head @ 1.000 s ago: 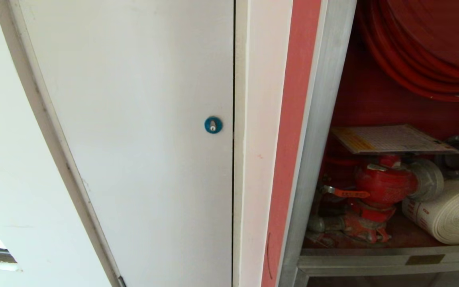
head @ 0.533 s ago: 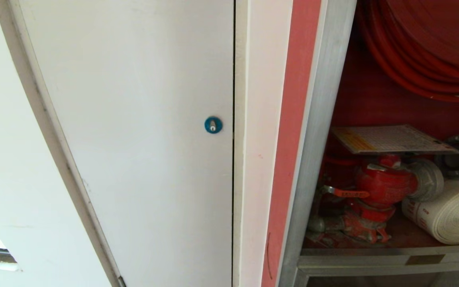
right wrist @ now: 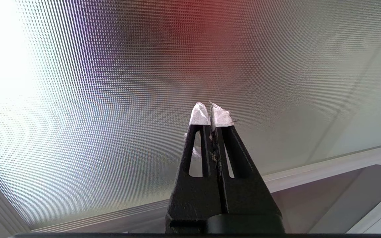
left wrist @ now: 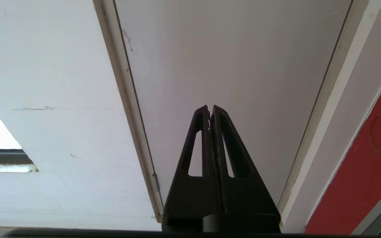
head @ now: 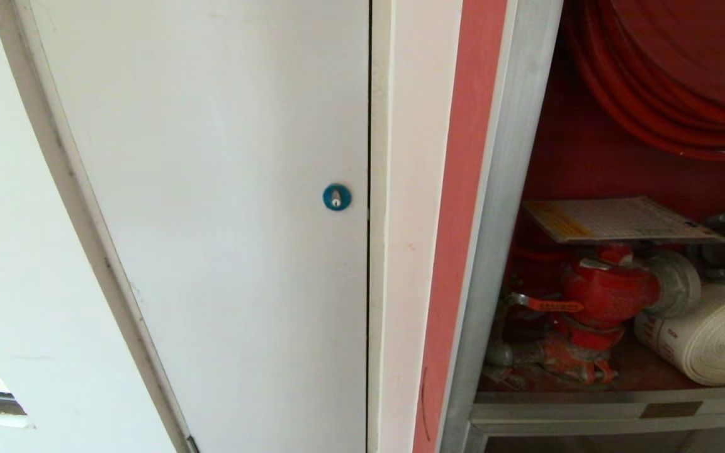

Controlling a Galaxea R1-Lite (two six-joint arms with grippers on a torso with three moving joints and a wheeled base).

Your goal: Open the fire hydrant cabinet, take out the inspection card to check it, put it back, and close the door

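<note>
The fire hydrant cabinet stands open at the right of the head view, showing its red inside. The inspection card lies flat on top of the red valve, under the red hose reel and beside a white rolled hose. Neither arm appears in the head view. My left gripper is shut and empty, pointing at a plain white panel. My right gripper, its tips wrapped in white tape, is shut and empty close to the door's patterned glass and silver frame.
A plain white door with a blue round lock fills the left and middle of the head view. A white jamb and a red edge strip separate it from the cabinet. A silver sill runs along the cabinet's bottom.
</note>
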